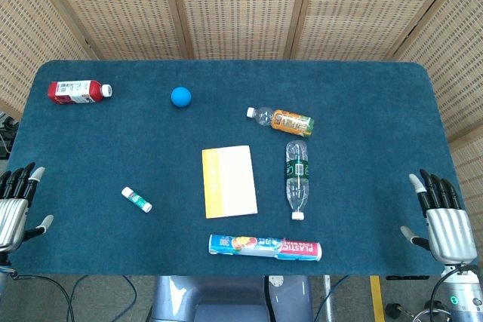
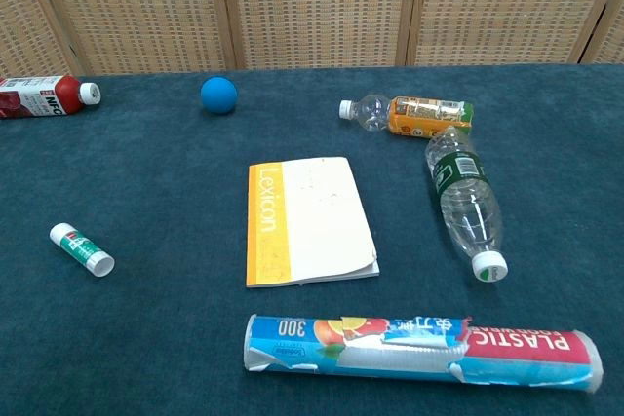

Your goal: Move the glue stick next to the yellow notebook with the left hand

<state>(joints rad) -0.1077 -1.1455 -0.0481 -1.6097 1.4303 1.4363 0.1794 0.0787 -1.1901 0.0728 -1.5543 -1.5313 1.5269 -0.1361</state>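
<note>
The glue stick [image 1: 136, 200] lies on its side on the blue worktop [image 1: 362, 88], well apart from the yellow notebook [image 1: 229, 181], which lies flat near the middle. The left robot hand [image 1: 16, 205] is held above the worktop's left edge, fingers spread and holding nothing, near the glue stick but not touching it. The right robot hand [image 1: 443, 218] is held above the right edge, also spread and empty. Neither hand shows in the chest view. A red bottle [image 1: 78, 91] lies at the far left corner and a blue ball [image 1: 180, 96] beyond the notebook. An orange bottle [image 1: 281, 120] and a clear bottle [image 1: 296, 179] lie to the notebook's right, and a bag roll [image 1: 265, 246] lies along the near edge.
</note>
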